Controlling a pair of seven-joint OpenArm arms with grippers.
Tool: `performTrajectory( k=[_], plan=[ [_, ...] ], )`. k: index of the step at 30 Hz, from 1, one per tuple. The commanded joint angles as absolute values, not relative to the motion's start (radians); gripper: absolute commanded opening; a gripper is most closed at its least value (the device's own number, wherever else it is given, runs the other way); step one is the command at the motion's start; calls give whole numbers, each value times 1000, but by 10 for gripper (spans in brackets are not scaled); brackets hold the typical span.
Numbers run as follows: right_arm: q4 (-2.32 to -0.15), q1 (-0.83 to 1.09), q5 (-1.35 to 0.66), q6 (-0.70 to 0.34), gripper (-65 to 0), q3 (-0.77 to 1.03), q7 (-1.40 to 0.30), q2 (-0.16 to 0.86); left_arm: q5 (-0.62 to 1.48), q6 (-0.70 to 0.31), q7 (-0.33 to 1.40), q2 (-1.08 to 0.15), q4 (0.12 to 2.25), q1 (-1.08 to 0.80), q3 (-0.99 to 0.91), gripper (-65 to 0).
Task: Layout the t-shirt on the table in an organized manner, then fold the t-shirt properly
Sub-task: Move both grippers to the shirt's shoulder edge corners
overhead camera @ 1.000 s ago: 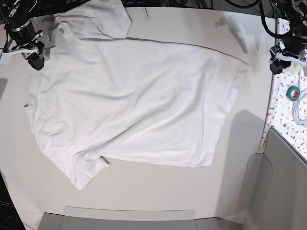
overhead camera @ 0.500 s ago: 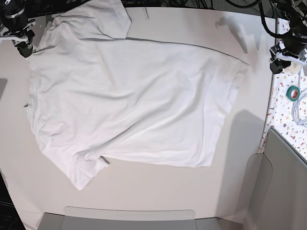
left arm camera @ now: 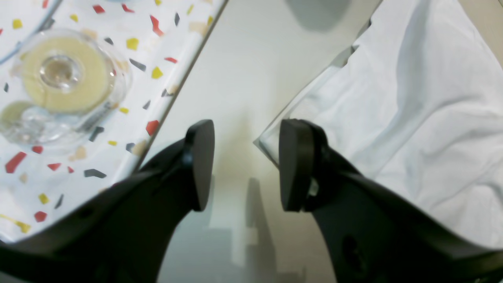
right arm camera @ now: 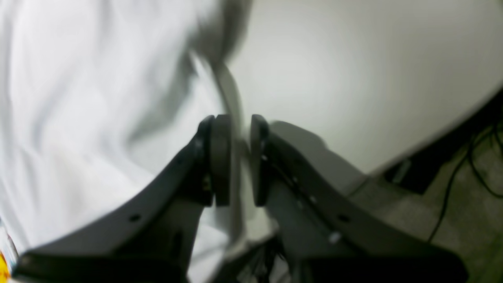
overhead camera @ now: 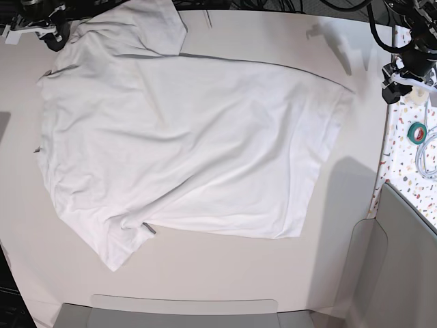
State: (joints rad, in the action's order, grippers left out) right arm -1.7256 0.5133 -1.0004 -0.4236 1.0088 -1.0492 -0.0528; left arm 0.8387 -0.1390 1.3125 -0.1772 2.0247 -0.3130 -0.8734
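The white t-shirt (overhead camera: 191,143) lies spread and wrinkled across the off-white table (overhead camera: 225,270), with one sleeve folded over at the far edge. My right gripper (overhead camera: 51,33) is at the shirt's far-left corner. In the blurred right wrist view, the right gripper (right arm camera: 235,157) stands nearly shut with nothing between its pads. My left gripper (overhead camera: 395,89) hovers off the shirt's right corner. In the left wrist view, the left gripper (left arm camera: 243,165) is open over bare table (left arm camera: 243,78), with the t-shirt's (left arm camera: 412,118) corner just beside its right finger.
A speckled panel (overhead camera: 410,171) runs along the right, holding a green tape roll (overhead camera: 417,132) and a white cable (overhead camera: 427,158). A clear tape dispenser (left arm camera: 59,78) sits on the panel (left arm camera: 129,118) next to my left gripper. Grey panels stand at the front (overhead camera: 184,311) and right (overhead camera: 403,260).
My right gripper has travelled from the shirt's left edge toward the table's far-left corner, and the shirt's corner has stayed in place. The left gripper has barely moved.
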Motion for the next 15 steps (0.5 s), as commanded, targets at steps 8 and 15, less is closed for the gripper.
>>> performTrajectory(
  k=[8,15],
  plan=[
    [-1725,521,-1036,-593,-524,1020,-1138,-44,849,-139,1300,-179,2023,-317,-842,-378],
    [-1721,549,-1222,-697,-328,1020,-1210,-2,849,-139,1294,-180,1980,-314,-842,-378]
  ],
)
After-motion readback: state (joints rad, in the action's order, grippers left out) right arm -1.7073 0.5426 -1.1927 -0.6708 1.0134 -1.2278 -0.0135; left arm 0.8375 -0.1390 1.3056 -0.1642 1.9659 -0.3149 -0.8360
